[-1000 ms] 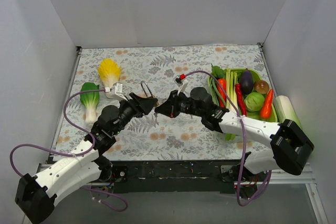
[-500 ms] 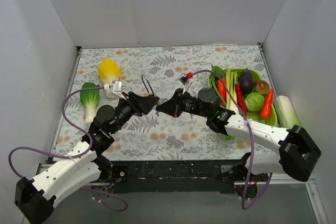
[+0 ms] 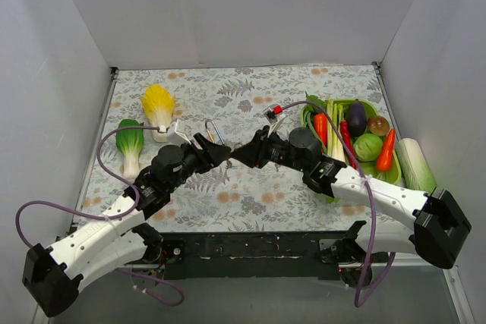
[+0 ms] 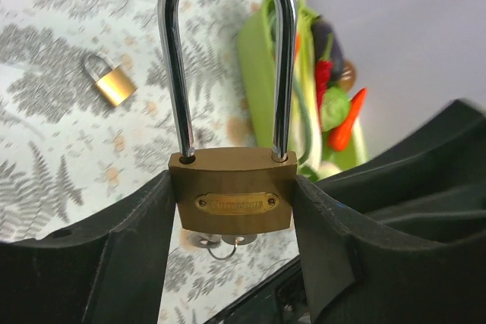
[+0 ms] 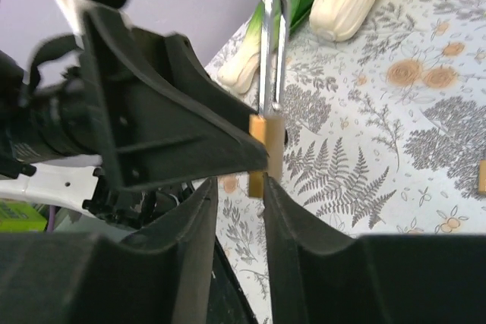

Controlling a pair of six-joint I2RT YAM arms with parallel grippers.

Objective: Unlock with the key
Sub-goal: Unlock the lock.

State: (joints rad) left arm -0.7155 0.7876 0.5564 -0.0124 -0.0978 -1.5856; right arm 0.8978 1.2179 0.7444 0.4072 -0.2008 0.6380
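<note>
1. Top external view: my left claw (image 3: 219, 152) and right claw (image 3: 241, 155) meet tip to tip above the middle of the floral table (image 3: 250, 85). The padlock (image 4: 231, 201) is up between them, off the cloth.
2. Around: yellow cabbage (image 3: 157, 106) and bok choy (image 3: 130, 144) lie far left. A green tray (image 3: 370, 167) full of vegetables sits on the right, with a pale cylinder (image 3: 415, 162) just beside its outer edge. All are well apart from the claws.
3. Left wrist view: a small padlock (image 4: 112, 85) lies on the cloth behind, well apart from the one I hold.
4. In the way: my own left fingers (image 4: 114, 263) flank the brass body. From the right wrist, my left claw fills the left of the picture, crowding the lock's underside.
5. Versus a second ago: the claws' meeting point sits slightly further right and my right elbow has swung out toward the right edge. The shackle (image 4: 228, 51) stands less tilted than half a second ago.
6. Padlock look: brass body, oval nameplate, long chrome shackle upright, both legs seated in the body. It is clenched by its sides in my left claw.
7. Key (image 4: 225, 246): a silver bit with a ring shows just under the body.
8. Right claw: fingers nearly together with a narrow gap, just below the lock's bottom edge. Whether they pinch anything I cannot tell.
</note>
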